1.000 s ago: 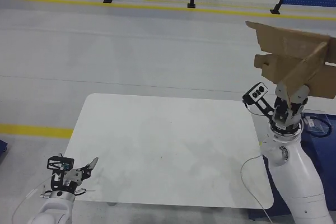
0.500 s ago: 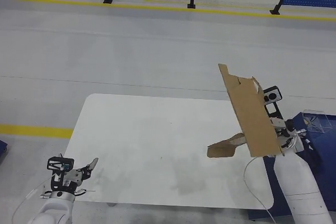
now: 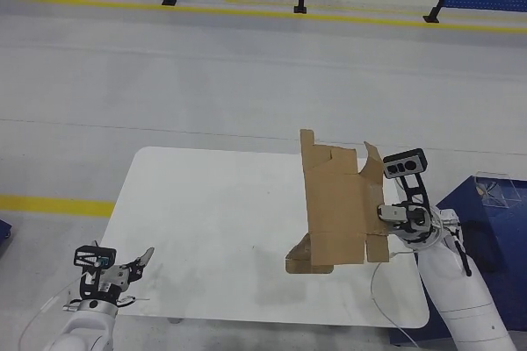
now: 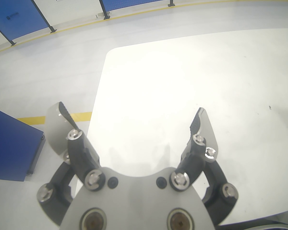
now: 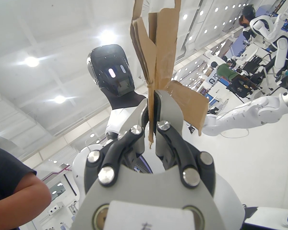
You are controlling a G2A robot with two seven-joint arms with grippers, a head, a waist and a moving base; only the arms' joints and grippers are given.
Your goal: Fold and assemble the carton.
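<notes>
Above the white table (image 3: 211, 237), toward its right, the right gripper (image 5: 153, 94) pinched a flattened carton (image 3: 334, 202); the left gripper (image 4: 130, 106) hung open at the near-left corner.

The carton (image 3: 336, 204) is held in the air over the right part of the table (image 3: 211, 219), its broad face turned toward the robot's head, with one flap hung beneath its near edge. It is clamped at its right edge by the right gripper (image 3: 378, 213), placed over the table's right side. The left gripper (image 3: 144, 259) is set at the table's near left corner, well apart from the carton. A low cabinet (image 3: 514, 228) is placed just right of the table
</notes>
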